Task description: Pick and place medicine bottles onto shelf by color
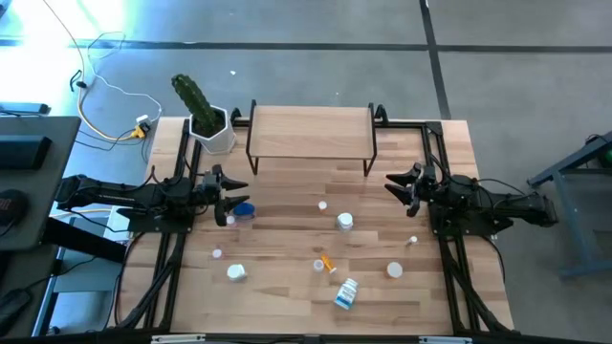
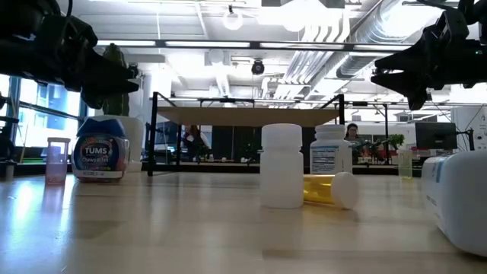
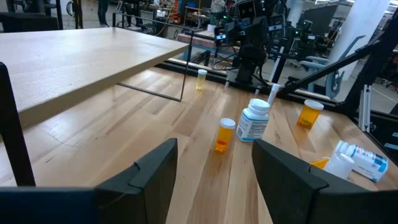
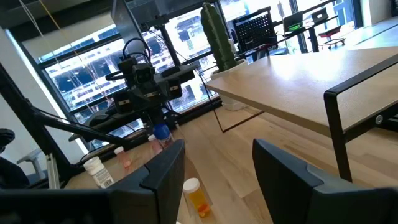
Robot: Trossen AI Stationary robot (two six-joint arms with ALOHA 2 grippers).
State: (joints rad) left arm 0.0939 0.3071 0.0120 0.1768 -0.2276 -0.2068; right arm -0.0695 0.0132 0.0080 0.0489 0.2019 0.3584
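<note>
The shelf (image 1: 311,129) stands on its black legs at the table's far middle; nothing shows on its plank top. Several medicine bottles are scattered on the tabletop: a blue bottle (image 1: 244,210) just near of my left gripper, a white-and-blue one (image 1: 345,222), an orange vial lying on its side (image 1: 327,263), a white bottle lying down (image 1: 346,293), and small white ones (image 1: 236,272) (image 1: 394,270). My left gripper (image 1: 229,186) hovers open left of the shelf. My right gripper (image 1: 397,182) hovers open right of it. Both are above the table.
A white hexagonal pot with a green cactus (image 1: 206,124) stands at the shelf's left end. Black frame rails (image 1: 172,248) run along the table's left and right sides. White-capped bottles stand between the two grippers, in front of the shelf (image 1: 306,186).
</note>
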